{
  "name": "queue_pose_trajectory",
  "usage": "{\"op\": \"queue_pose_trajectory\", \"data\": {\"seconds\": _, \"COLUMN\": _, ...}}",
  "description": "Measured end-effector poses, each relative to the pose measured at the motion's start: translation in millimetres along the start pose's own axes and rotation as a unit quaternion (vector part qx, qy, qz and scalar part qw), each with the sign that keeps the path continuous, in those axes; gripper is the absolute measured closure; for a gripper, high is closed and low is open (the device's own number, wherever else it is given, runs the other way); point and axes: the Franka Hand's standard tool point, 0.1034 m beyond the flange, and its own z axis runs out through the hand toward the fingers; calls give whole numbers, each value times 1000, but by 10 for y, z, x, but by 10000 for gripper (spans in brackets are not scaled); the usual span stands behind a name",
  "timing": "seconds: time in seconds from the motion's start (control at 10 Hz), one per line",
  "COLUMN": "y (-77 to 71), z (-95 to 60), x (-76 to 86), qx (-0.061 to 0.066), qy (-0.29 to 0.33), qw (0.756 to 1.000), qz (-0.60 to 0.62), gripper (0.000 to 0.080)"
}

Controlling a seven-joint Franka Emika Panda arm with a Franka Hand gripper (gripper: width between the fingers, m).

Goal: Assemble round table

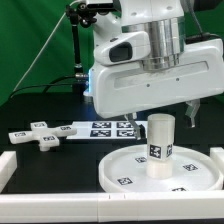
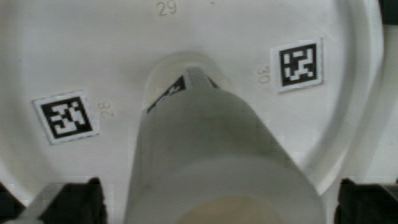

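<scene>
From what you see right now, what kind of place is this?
Probably a robotics lab bench: a green curtain hangs behind a black table, a marker board with printed tags lies on it, and the white round disc and cross-shaped foot carry similar tags.

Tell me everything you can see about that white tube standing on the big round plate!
The leg is a short white cylinder, plastic by its look. It stands upright at the middle of the round disc, its lower end in the central hub. A black-and-white square tag sits on its side. The open jaws stand either side of it.
</scene>
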Motion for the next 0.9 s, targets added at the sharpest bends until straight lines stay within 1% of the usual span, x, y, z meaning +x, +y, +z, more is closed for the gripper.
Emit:
{"op": "queue_pose_trajectory", "data": {"seconds": 0.1, "y": 9, "z": -8, "x": 3, "qx": -9, "qy": -4, "qw": 997, "qz": -72, "gripper": 150}}
{"op": "queue_pose_trajectory", "data": {"seconds": 0.3, "y": 14, "z": -5, "x": -4, "qx": -15, "qy": -10, "qw": 985, "qz": -172, "gripper": 150}}
{"op": "queue_pose_trajectory", "data": {"seconds": 0.6, "y": 12, "z": 2, "x": -27, "qx": -13, "qy": -25, "qw": 957, "qz": -287, "gripper": 150}}
{"op": "queue_pose_trajectory", "data": {"seconds": 0.8, "y": -5, "z": 12, "x": -31, "qx": -14, "qy": -32, "qw": 925, "qz": -379, "gripper": 150}}
{"op": "queue_pose_trajectory", "data": {"seconds": 0.9, "y": -15, "z": 11, "x": -15, "qx": -17, "qy": -30, "qw": 910, "qz": -413, "gripper": 150}}
